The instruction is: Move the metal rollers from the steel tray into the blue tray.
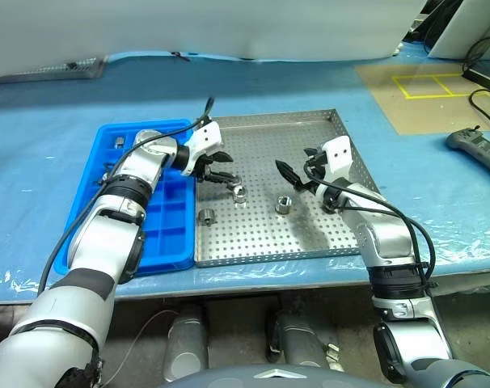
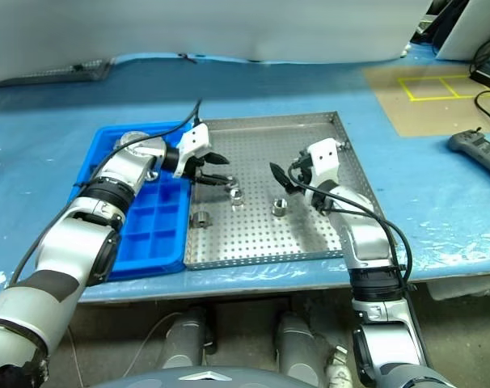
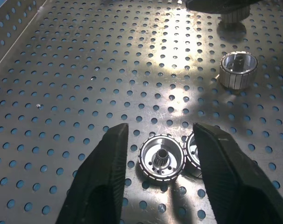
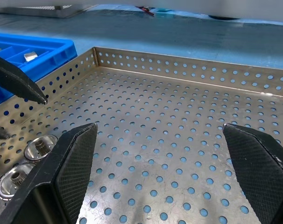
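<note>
The left gripper point(image 3: 158, 186) hangs with fingers spread — two metal rollers point(image 3: 161, 158) sit on end between them on the steel tray point(image 1: 310, 121). The right gripper point(image 1: 297, 179), splayed and empty, is farther off; the blue tray point(image 1: 168, 218) lies behind the left wrist.

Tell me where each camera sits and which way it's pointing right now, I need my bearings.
Head pair: looks forward and down over both arms at the steel tray and blue tray.
Left wrist: looks steeply down along the open left gripper at rollers on the steel tray.
Right wrist: looks level across the steel tray along the open right gripper; left gripper's fingertips at the edge.
Shared: both wrist views see the same two close-set rollers.
</note>
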